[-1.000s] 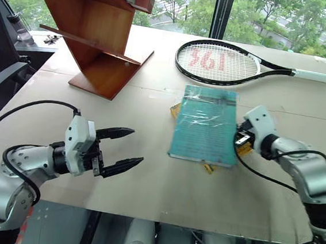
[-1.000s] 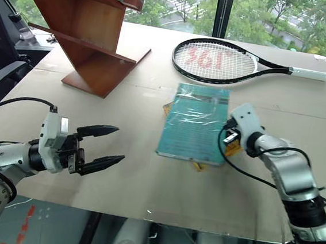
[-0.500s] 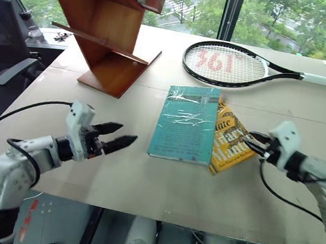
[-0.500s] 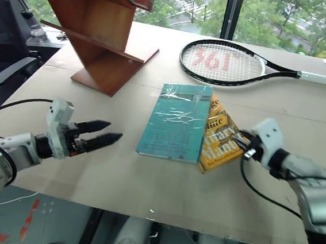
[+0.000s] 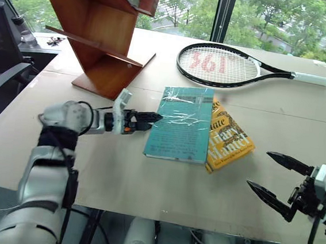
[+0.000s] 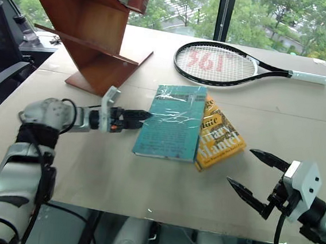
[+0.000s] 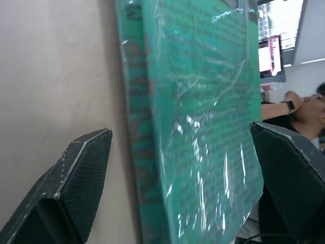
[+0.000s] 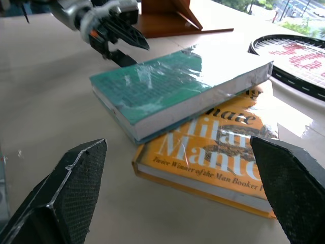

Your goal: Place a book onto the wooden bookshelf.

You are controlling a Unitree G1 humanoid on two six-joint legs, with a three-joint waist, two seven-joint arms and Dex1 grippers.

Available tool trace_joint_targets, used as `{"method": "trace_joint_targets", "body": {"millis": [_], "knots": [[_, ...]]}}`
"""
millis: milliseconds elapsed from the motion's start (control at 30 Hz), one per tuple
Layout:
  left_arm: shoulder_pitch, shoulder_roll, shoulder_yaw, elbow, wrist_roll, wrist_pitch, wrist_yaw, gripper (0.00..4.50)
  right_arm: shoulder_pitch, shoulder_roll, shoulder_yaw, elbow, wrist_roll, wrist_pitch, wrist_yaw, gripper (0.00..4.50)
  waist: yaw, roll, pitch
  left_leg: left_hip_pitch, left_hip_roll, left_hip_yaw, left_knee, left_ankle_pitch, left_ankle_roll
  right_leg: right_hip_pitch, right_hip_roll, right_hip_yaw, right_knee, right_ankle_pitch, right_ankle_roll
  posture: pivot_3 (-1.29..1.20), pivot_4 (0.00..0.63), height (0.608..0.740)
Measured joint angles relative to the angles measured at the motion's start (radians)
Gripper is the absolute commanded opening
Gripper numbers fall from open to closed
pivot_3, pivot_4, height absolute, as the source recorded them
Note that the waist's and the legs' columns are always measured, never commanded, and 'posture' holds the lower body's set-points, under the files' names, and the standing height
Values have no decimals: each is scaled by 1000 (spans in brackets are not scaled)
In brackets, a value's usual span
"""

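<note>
Evidently the right gripper (image 6: 257,180) had let go and pulled back: a second earlier it sat pressed against the book's right edge, and now it hung well apart from both books over the near right of the bench (image 5: 161,197), its jaws spread wide and empty. That push had slid the teal book (image 5: 180,123) leftward, so it lay only partly on the yellow book (image 5: 227,141), whose cover was now largely uncovered on the right side. The teal book rested flat near the middle of the bench, its left half on the bare surface, its right edge overlapping the yellow one.

Meanwhile the left gripper (image 5: 149,120) had reached forward from the near left to the book's left edge. Its jaws stood open, and the left wrist view showed one black finger (image 7: 76,178) down beside the spine on the bench side and the other over the glossy cover, so the edge sat between them without a grip yet.

Judged from this, the hand-over had gone as meant: the right arm had cleared out, and the left was set to close on the spine side. The wooden bookshelf (image 5: 99,32) stood at the far left, well apart from the book, so the lift and carry were still to come. A tennis racket (image 5: 226,64) lay beyond the books, out of the likely path
</note>
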Motion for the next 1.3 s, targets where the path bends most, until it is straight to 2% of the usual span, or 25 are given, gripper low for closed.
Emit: {"method": "trace_joint_targets", "body": {"millis": [167,333,433,533,633,700,767,900,1000,1067,1167,1233,1300], "knots": [[-80,-71,-61,189,91,-67,-219,4500,48,18,-5,-39,17,-8,-26,4467,13,0,0,-1,-3,-1,0,0,0,0,-3,-1,0,-2,-3,0,150,739],[-120,-147,-112,263,165,-94,-376,4500,81,22,-5,-40,20,-29,-23,4467,13,0,0,-3,-5,-2,0,0,1,0,-5,-1,-1,-2,-2,0,150,739],[-130,-180,-122,290,202,-106,-415,3717,91,21,-5,-39,16,-45,-12,4500,10,0,0,-3,-5,-2,0,0,1,0,-5,-1,-1,-2,-1,0,150,739],[-129,-192,-131,312,233,-106,-440,2314,96,14,-9,-35,14,-57,-3,4500,8,-1,0,-3,-4,-2,0,0,1,-1,-5,-1,0,-1,0,0,150,739],[-128,-194,-117,312,240,-95,-466,716,83,-5,-24,-22,10,-64,1,4500,9,-1,0,-3,-4,-2,0,0,1,-1,-5,-1,0,-2,-1,0,150,739],[-123,-194,-99,295,235,-80,-484,39,72,-10,-23,-14,7,-68,1,4500,9,-1,0,-2,-4,-2,0,0,1,0,-5,-1,0,-2,-1,0,150,739],[-92,-182,-75,248,225,-60,-480,39,55,-19,-21,-3,5,-69,1,4500,9,0,0,-2,-4,-2,0,0,1,-1,-5,-1,0,-2,-1,0,150,739],[29,-93,-4,9,166,37,-444,39,27,-34,-10,6,6,-66,-2,4500,-6,-1,1,-3,0,-2,-1,0,1,-3,-5,-1,1,-1,0,0,150,739],[121,-38,108,-326,104,48,-361,39,-19,-46,-2,32,13,-66,0,4500,-12,-2,2,-12,3,-3,2,0,0,-9,-6,-2,2,0,1,0,150,739],[169,-16,180,-631,99,-90,-278,39,-81,-58,9,70,20,-65,2,4500,-7,-1,2,-13,2,-3,3,0,0,-9,-7,-2,2,0,1,0,150,739],[149,38,178,-839,203,-423,-243,39,-192,-75,40,127,33,-65,8,4500,10,-1,2,-11,-1,-3,2,0,0,-9,-6,-2,1,0,0,0,150,739],[121,109,142,-825,329,-717,-265,39,-242,-80,68,157,33,-65,14,4500,13,-1,2,-10,-4,-2,1,0,1,-8,-5,-2,1,-2,-2,0,150,739],[41,197,78,-674,501,-1097,-272,39,-302,-82,103,195,32,-66,23,4500,13,-1,2,-10,-4,-2,2,0,1,-8,-5,-2,1,-2,-3,0,150,739]]}}
